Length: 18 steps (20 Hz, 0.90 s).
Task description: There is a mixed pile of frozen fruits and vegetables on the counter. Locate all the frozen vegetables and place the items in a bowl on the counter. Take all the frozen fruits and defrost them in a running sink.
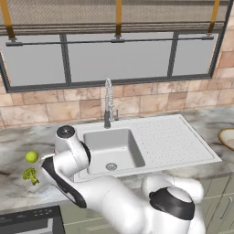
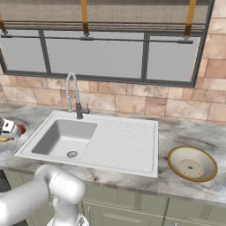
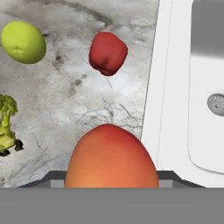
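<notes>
The gripper (image 3: 111, 183) seemingly holds 1 smooth orange-red fruit (image 3: 111, 157), fingertips hidden behind it.

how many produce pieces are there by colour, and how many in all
yellow-green: 1, the round fruit
green: 1, the broccoli floret
red: 1, the glossy red piece
orange-red: 1, the orange-red fruit, close up at the gripper
total: 4

wide window (image 1: 114, 57) with dark frame above a tan stone tile backsplash (image 1: 137, 103). dark appliance top (image 1: 29, 220) at lower left, pale cabinet doors (image 2: 132, 212) below.
</notes>
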Available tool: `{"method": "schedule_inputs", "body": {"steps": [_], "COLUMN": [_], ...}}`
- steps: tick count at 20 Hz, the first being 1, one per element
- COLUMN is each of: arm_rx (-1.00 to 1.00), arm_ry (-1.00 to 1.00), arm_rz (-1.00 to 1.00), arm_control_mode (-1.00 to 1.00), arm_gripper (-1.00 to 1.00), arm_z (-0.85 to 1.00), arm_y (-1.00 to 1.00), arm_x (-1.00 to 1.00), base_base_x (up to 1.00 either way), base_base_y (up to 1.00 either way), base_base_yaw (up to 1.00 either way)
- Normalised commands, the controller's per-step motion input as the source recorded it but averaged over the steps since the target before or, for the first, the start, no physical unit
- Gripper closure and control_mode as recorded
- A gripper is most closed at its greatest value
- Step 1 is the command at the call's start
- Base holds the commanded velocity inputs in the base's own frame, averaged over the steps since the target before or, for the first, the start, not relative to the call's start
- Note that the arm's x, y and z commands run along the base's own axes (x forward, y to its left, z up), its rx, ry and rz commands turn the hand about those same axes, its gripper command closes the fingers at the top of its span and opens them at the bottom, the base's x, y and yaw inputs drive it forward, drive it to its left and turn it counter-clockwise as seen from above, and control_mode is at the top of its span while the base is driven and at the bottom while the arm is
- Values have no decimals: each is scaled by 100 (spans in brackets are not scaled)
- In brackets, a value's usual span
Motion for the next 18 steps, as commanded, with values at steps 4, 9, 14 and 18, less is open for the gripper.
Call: {"method": "schedule_inputs", "body": {"steps": [4, 9, 14, 18], "arm_rx": [0, 0, 1, 1], "arm_ry": [0, 0, 0, 0], "arm_rz": [-1, -1, -7, -11], "arm_control_mode": [-100, -100, -100, -100], "arm_gripper": [100, 100, 100, 100], "arm_z": [34, 22, 8, 4], "arm_y": [-48, -56, -45, -39], "arm_x": [-13, -14, -2, 0], "base_base_x": [0, 0, 0, 0], "base_base_y": [0, 0, 0, 0], "base_base_yaw": [0, 0, 0, 0]}}
